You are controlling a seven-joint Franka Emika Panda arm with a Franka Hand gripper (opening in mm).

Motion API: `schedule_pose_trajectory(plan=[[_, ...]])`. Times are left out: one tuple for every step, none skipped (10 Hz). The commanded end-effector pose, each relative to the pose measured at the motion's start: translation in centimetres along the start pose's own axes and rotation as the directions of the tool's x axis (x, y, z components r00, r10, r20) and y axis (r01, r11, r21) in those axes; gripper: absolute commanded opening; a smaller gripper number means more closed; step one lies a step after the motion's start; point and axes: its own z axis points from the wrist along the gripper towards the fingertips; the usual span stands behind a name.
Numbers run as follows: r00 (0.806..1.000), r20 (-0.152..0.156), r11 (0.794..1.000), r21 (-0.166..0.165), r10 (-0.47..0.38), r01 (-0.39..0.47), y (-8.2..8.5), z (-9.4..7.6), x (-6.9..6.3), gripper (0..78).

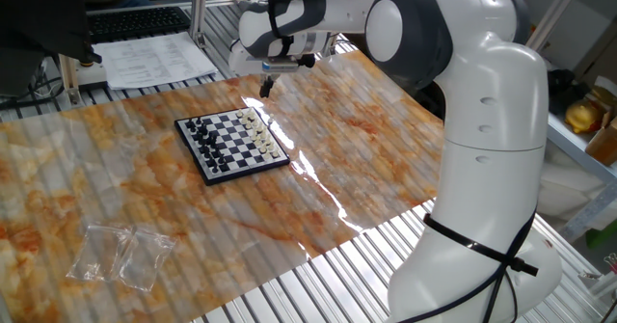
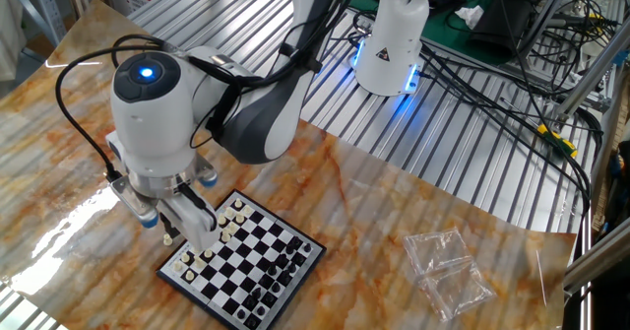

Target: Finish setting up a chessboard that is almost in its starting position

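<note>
Plastic bags [image 1: 120, 255], clear and crumpled, lie at the left near corner of the bench [image 1: 366, 159] in one fixed view, well apart from everything else. Further right sits the chessboard [image 1: 231, 143], flat on the orange marbled sheet, its dark frame turned at an angle to the bench edge. Black pieces [image 1: 200, 131] stand along its left edge and cream-white pieces [image 1: 257, 130] along its right edge. My fingers [image 1: 266, 86] hang just past the white side of the board, above the sheet, not touching any piece that I can see. From that side they are small and dark, and I cannot tell whether they are open or closed. In the other fixed view my fingers [image 2: 202, 235] point down just past the white end of the chessboard [image 2: 266, 261], and my wrist hides part of that row. Whether they grip anything I cannot make out.
</note>
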Motion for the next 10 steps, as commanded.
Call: schedule_pose_trajectory(plan=[[1.0,0.005,1.0,-0.001,0.008,-0.008,-0.03,-0.18,-0.12,1.2],[1.0,0.004,1.0,-0.004,0.025,-0.025,-0.02,-0.18,-0.12,1.2],[0.999,0.001,0.999,-0.015,0.039,-0.039,-0.02,-0.18,-0.12,1.2],[0.998,-0.001,0.998,-0.021,0.055,-0.055,-0.02,-0.18,-0.12,1.2],[0.996,0.0,0.996,-0.015,0.084,-0.084,-0.02,-0.18,-0.12,1.2],[0.994,-0.002,0.994,-0.014,0.107,-0.107,-0.02,-0.18,-0.12,1.2],[0.991,-0.003,0.991,-0.014,0.132,-0.132,-0.02,-0.18,-0.12,1.2],[0.988,-0.003,0.988,-0.014,0.153,-0.153,-0.02,-0.18,-0.12,1.2],[0.986,0.0,0.986,-0.015,0.165,-0.165,-0.02,-0.18,-0.12,1.2],[0.987,0.001,0.987,-0.013,0.16,-0.16,-0.02,-0.18,-0.12,1.2]])
